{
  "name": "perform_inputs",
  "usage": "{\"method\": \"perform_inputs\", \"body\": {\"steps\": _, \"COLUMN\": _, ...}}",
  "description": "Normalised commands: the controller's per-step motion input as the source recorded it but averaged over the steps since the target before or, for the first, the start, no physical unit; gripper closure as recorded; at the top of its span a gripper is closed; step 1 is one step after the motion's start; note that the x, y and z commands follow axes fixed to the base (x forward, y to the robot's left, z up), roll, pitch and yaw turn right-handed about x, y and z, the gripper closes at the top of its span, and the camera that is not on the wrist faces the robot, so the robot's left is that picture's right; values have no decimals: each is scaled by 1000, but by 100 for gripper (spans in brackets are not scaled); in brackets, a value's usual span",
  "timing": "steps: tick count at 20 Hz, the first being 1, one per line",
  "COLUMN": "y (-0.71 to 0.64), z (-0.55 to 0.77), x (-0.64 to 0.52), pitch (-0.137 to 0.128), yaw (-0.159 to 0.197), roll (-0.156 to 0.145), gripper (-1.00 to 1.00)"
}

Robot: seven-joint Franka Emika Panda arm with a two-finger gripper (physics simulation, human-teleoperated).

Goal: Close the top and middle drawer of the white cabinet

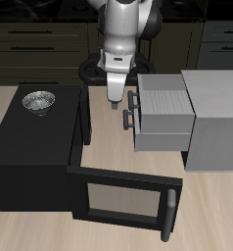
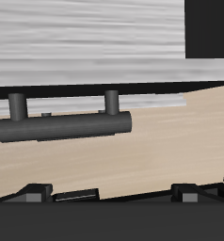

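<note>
Nearest the front edge of the desk [image 1: 109, 147], the microwave door [image 1: 123, 199] hangs wide open, swung out across the wood with its see-through window facing the front and its bar handle [image 1: 168, 215] at the free end. Behind it sits the black microwave [image 1: 30, 147] itself, a big dark box, and on its top near the back corner rests a small metal bowl [image 1: 37, 101].

Across the gap of bare wood stands the white cabinet [image 1: 216, 118]. Two of its drawers are pulled out toward the microwave: the top drawer [image 1: 164, 93] and the middle drawer [image 1: 163, 120] under it, both sticking out about the same length. Each carries a dark bar handle; the middle drawer handle [image 1: 127, 120] shows clearly in the exterior view, and in the wrist view a drawer handle [image 2: 63, 125] fills the middle, a dark cylinder on two short posts below a grey drawer front [image 2: 86, 42].

The gripper [image 1: 114, 96] hangs just off the drawer fronts, over the bare strip between cabinet and microwave, touching nothing. I cannot tell how far apart the jaws stand.

Farther back, dark kitchen cabinets [image 1: 40, 39] line the wall behind the robot's base.
</note>
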Motion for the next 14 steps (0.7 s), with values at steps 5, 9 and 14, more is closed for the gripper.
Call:
{"method": "perform_inputs", "body": {"steps": 5, "y": 14, "z": -52, "x": 29, "pitch": 0, "yaw": 1, "roll": 12, "gripper": -100}}
{"method": "perform_inputs", "body": {"steps": 9, "y": 44, "z": -174, "x": 10, "pitch": 20, "yaw": -6, "roll": 13, "gripper": -100}}
{"method": "perform_inputs", "body": {"steps": 14, "y": -8, "z": -210, "x": 1, "pitch": 23, "yaw": -4, "roll": 4, "gripper": -100}}
